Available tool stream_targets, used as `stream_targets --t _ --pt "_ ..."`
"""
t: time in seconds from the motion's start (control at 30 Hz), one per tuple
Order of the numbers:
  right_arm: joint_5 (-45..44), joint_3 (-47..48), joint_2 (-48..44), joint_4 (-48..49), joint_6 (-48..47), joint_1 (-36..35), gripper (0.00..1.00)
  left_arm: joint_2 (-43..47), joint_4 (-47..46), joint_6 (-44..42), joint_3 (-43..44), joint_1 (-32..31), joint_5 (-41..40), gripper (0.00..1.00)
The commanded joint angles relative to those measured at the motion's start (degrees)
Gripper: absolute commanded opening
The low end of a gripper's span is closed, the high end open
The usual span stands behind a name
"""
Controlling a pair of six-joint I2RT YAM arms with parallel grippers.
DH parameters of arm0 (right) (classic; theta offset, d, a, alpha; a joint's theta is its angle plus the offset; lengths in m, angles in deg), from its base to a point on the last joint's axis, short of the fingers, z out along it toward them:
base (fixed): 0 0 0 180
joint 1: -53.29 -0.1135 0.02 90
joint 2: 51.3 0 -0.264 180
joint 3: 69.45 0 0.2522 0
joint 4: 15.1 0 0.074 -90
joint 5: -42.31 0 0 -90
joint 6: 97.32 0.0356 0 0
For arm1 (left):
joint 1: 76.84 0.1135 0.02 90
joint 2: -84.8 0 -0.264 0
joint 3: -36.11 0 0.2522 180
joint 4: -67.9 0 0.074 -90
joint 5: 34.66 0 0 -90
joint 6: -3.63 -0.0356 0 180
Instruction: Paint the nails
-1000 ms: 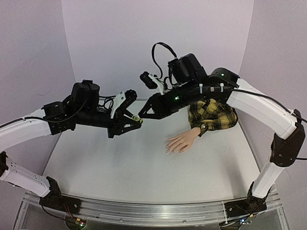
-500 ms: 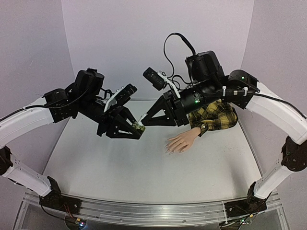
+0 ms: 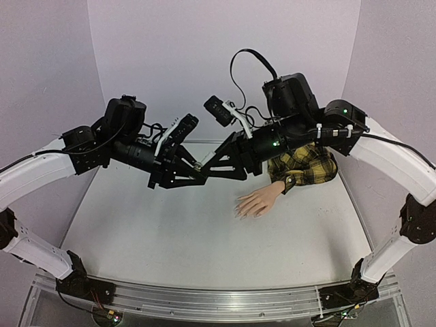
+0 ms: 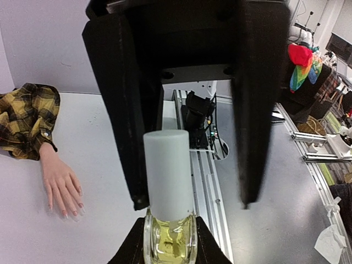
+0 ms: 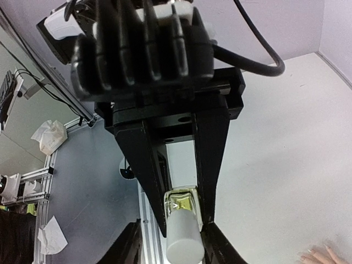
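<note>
Nails (image 4: 72, 209) of the mannequin hand (image 3: 259, 201) lie right of centre in the overhead view. Its fingers rest flat on the table (image 3: 163, 238), down-left of the plaid sleeve (image 3: 303, 163), and nothing is near them. Higher and to their left, the polish bottle (image 4: 169, 242) is clamped by its glass body in the left gripper (image 5: 182, 219). Half a second ago that gripper tipped the bottle downward while the right fingertips only reached its top. Now the two grippers have levelled nose to nose in mid-air. The right gripper (image 4: 193, 201) straddles the white cap (image 4: 168, 170) with jaws wide, one finger close against it and a clear gap at the other. The cap looks ready to be gripped and unscrewed; painting has not begun.
</note>
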Motion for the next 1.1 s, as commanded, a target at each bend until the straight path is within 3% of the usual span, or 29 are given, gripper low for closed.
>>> stream_targets --t 0.0,0.2,0.33,0.53,0.87,1.07 --pt "-4.6 1.6 -0.2 1.3 3.9 -0.3 0.57 2.0 -4.1 0.3 -0.5 0.1 -4.2 0.0" --pt "-5.3 3.1 0.4 1.2 7.1 -0.1 0.56 1.8 -4.0 0.3 -0.6 0.0 -4.0 0.0" --pt "-5.2 3.6 0.9 1.2 7.5 0.0 0.43 1.9 -4.0 0.3 -0.7 0.1 -3.8 0.0" --pt "-4.2 4.2 2.0 1.1 7.6 0.0 0.33 2.2 -4.1 0.4 -0.8 0.0 -3.8 0.0" --pt "-3.8 4.9 2.9 1.1 7.4 0.1 0.27 2.7 -4.1 0.4 -1.1 0.1 -3.9 0.0" --pt "-5.4 4.5 2.1 1.1 7.2 0.1 0.32 2.9 -4.2 0.5 -1.3 0.1 -3.8 0.0"
